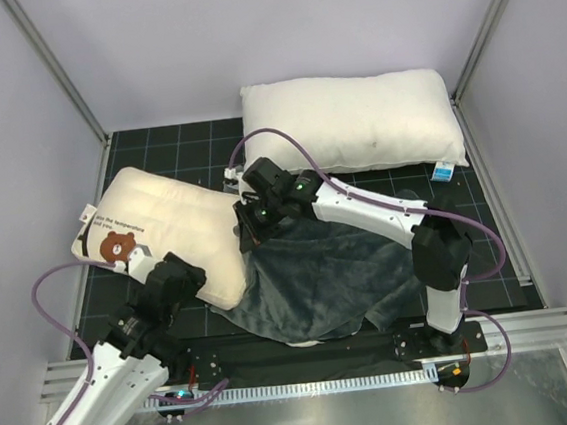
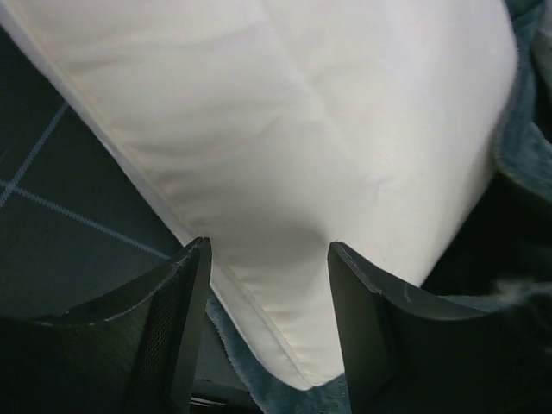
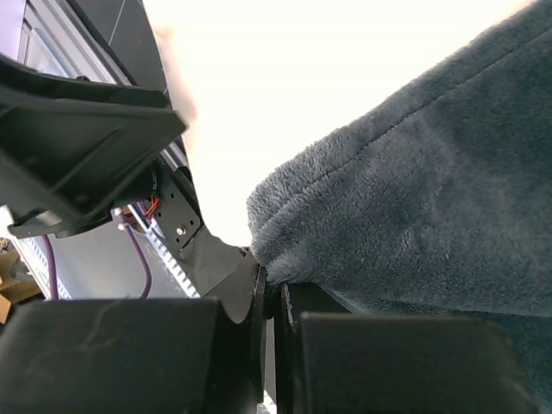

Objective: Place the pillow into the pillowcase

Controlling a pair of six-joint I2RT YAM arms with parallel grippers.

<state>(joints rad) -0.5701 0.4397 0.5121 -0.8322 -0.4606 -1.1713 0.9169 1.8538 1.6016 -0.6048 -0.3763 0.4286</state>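
The pillow (image 1: 170, 233) looks flat, light and floppy, and its cream cover seems smooth enough to slide. It would likely sag if lifted by one corner, so the stitched edge at its plain end is probably the best place to grip. It lies on the tabletop (image 1: 156, 139) with its bear end turned away from the pillowcase (image 1: 330, 278). That limp, plush grey cloth spreads just beside the pillow and tucks under its near corner. The left fingers (image 2: 177, 328) are spread, straddling the pillow's near edge without clamping it. The right fingers (image 3: 155, 345) are pressed together, pinching the pillowcase's hem close against the pillow's side.
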